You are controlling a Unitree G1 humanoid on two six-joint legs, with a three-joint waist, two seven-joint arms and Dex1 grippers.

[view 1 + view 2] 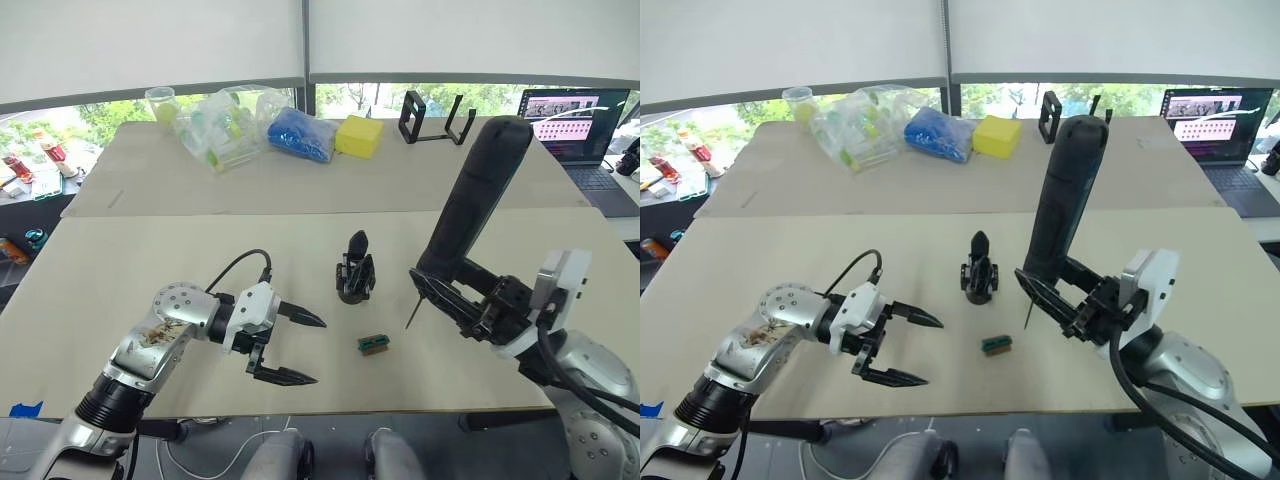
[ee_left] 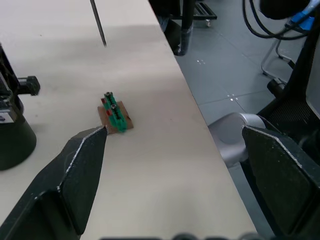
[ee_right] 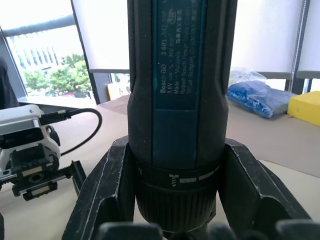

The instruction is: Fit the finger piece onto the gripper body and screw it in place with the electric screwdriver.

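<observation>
While clamped in the right gripper, smooth cylindrical electric screwdriver; left gripper, pointed jaws apart

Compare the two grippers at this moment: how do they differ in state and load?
The left gripper is open and holds nothing; the right gripper is shut on the electric screwdriver. The left gripper points across the table toward the small green block, while the right gripper carries the screwdriver tilted, bit down near the gripper body. Both have two black fingers.
</observation>
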